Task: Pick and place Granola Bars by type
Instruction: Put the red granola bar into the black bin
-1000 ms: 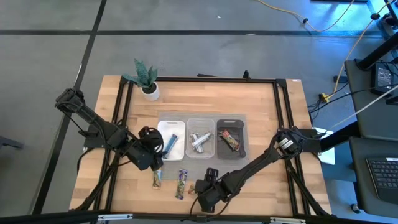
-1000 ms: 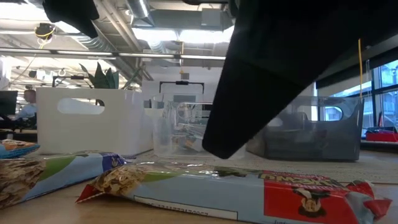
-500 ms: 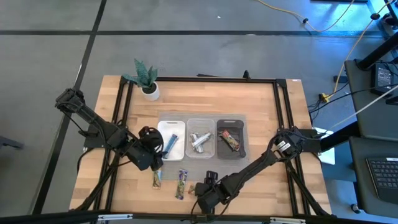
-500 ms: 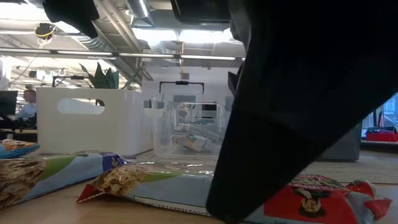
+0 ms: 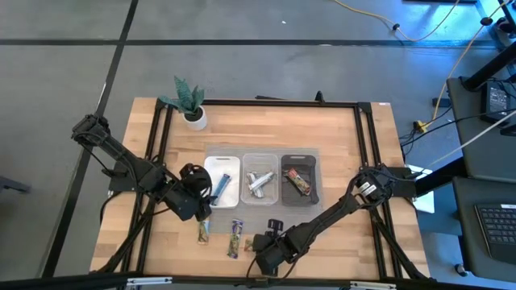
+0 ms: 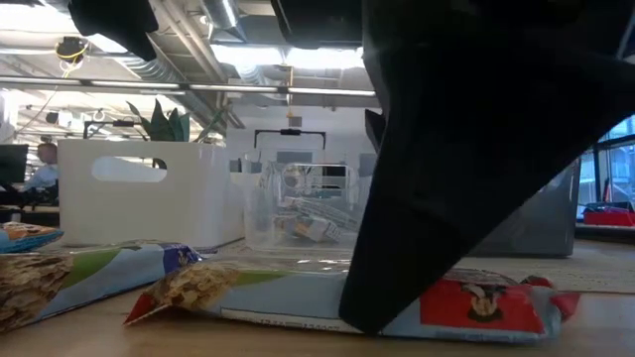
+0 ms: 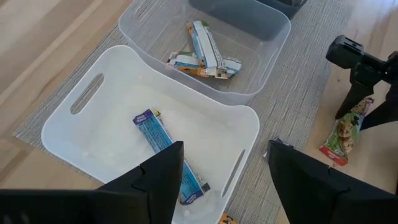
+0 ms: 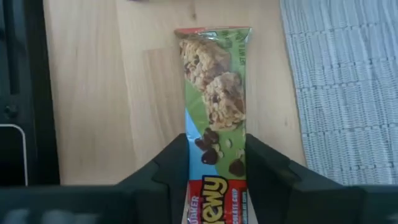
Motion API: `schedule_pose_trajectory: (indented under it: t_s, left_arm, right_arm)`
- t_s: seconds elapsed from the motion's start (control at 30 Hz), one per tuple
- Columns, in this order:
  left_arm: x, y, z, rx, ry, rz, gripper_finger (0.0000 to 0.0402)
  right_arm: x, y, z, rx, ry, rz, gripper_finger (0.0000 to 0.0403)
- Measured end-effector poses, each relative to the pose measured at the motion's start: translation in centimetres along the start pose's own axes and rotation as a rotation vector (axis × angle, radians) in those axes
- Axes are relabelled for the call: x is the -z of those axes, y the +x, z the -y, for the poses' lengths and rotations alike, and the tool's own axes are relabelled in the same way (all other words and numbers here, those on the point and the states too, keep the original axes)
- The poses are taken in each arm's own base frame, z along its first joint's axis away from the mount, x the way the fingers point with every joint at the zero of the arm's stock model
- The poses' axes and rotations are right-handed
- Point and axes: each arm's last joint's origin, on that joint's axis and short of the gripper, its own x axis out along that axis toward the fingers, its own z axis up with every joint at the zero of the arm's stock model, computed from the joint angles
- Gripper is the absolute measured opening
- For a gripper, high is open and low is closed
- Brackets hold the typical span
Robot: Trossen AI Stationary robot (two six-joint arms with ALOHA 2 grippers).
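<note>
From above, the wooden table [image 5: 339,137] carries three trays side by side on a grey woven mat [image 5: 322,211]: a white plastic tray [image 5: 232,196], a clear plastic tray [image 5: 260,197] and a dark tray [image 5: 300,196]. My left wrist camera shows the white and clear trays up close: a blue foil-wrapped bar [image 7: 168,153] lies on the white tray's floor, and silver-white wrapped bars [image 7: 205,55] are piled crosswise in the clear one. My left gripper [image 7: 221,180] hangs partly open over the white tray's near rim.

My right gripper [image 8: 216,163] is down at the front edge of the table, its fingers [image 8: 173,163] set on either side of a green-and-red wrapped granola bar [image 8: 214,93]. The bar lies flat on bare wood beside the mat, its long axis pointing straight out from my gripper.

The low camera is partly blocked by my dark finger [image 6: 466,159], which stands beside that bar. Two more brown-green bars [image 5: 235,238] lie on the wood nearby.
</note>
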Motion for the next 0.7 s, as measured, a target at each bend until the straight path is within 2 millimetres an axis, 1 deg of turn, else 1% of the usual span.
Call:
schedule_pose_trajectory:
  t_s: [0.13, 0.27, 0.37, 0.43, 0.5, 0.57, 0.63, 0.7]
  left_arm:
    - [0.0, 0.0, 0.0, 0.000, 0.000, -0.001, 0.0220]
    - [0.0, 0.0, 0.0, 0.000, 0.000, -0.001, 0.0221]
    - [0.0, 0.0, 0.0, 0.000, 0.001, -0.002, 0.0223]
    - [0.0, 0.0, 0.0, 0.001, 0.001, -0.005, 0.0223]
    - [0.0, 0.0, 0.0, 0.008, 0.000, -0.016, 0.0222]
    - [0.1, 0.0, 0.0, 0.018, -0.013, -0.031, 0.0221]
    - [0.1, 0.0, 0.1, 0.025, -0.027, -0.041, 0.0220]
    - [0.2, 0.0, 0.1, 0.030, -0.028, -0.052, 0.0220]
  right_arm:
    - [-0.1, -1.0, 0.1, -0.006, 0.011, -0.029, 0.0134]
    - [-1.3, -3.9, 0.0, -0.021, 0.027, -0.009, 0.0137]
    - [-2.2, -6.2, 0.4, -0.016, 0.044, 0.001, 0.0134]
    - [-2.8, -8.5, 1.1, 0.037, 0.098, 0.010, 0.0132]
    - [-3.7, -11.6, 2.1, 0.094, 0.176, 0.050, 0.0132]
    - [-4.2, -14.5, 3.5, 0.174, 0.275, 0.082, 0.0133]
    - [-4.4, -17.1, 4.9, 0.257, 0.389, 0.120, 0.0134]
    - [-4.0, -19.2, 6.5, 0.349, 0.494, 0.133, 0.0134]
